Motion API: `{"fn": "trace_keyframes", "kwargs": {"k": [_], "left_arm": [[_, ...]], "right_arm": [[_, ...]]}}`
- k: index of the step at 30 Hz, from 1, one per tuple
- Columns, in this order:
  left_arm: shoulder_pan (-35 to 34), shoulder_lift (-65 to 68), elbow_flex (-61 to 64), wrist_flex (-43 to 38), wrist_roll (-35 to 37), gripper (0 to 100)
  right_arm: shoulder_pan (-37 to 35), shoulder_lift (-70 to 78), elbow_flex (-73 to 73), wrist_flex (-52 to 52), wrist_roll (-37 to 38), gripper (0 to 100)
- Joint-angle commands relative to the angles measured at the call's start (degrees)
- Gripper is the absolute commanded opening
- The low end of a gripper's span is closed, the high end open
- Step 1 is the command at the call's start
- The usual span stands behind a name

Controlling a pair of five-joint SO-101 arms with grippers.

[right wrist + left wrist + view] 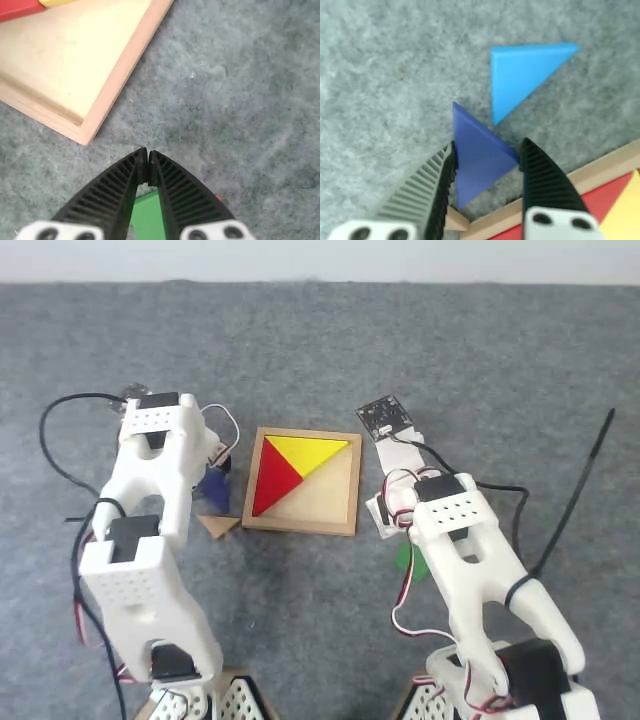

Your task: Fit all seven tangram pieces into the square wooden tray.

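The square wooden tray [345, 502] holds a red triangle [273, 480] and a yellow triangle [305, 452]; the rest of its floor is bare. My left gripper [487, 150] is half open around a dark blue triangle [477, 160], just outside the tray's left side [600, 167]. A light blue triangle [520, 75] lies flat on the carpet just beyond it. A tan triangle [218, 525] rests by the tray's near left corner. My right gripper [148, 167] is shut with nothing in it, near the tray's near right corner [90, 131]. A green piece [147, 217] lies under it.
Grey carpet covers the table. A small black circuit board [385, 416] on a white strip lies behind the right arm. Cables loop beside both arms. Open carpet stretches behind the tray.
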Motion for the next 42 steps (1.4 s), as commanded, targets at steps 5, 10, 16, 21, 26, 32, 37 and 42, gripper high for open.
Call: {"fn": "trace_keyframes", "kwargs": {"k": [5,10,16,21,26,32,37,42], "left_arm": [[1.23,-0.18,-1.01,1.67,-2.73,20],[4.40,-0.18,-1.01,3.16,-7.82,27],[2.99,-0.18,-1.01,3.16,-8.53,27],[1.14,-0.18,-1.01,2.90,-8.53,21],[1.23,-0.09,-1.10,1.67,-8.35,21],[1.14,-0.09,-0.84,1.76,-5.71,21],[1.14,-0.09,-0.75,1.76,-5.71,21],[1.05,-0.09,-0.75,1.76,-5.63,18]], "right_arm": [[-0.13,-2.95,-0.35,-0.84,0.70,1.0],[-0.13,-2.95,-0.35,-0.84,0.70,1.0],[-0.13,-2.95,-0.35,-0.84,0.79,1.0],[-0.22,-2.95,-0.35,-0.84,0.79,1.0],[-0.22,-2.95,-0.35,-0.84,0.79,1.0],[-0.22,-2.95,-0.26,-0.84,0.79,1.0],[-0.22,-2.95,-0.26,-0.75,0.79,1.0],[-0.22,-2.95,-0.26,-0.75,0.79,1.0]]}}
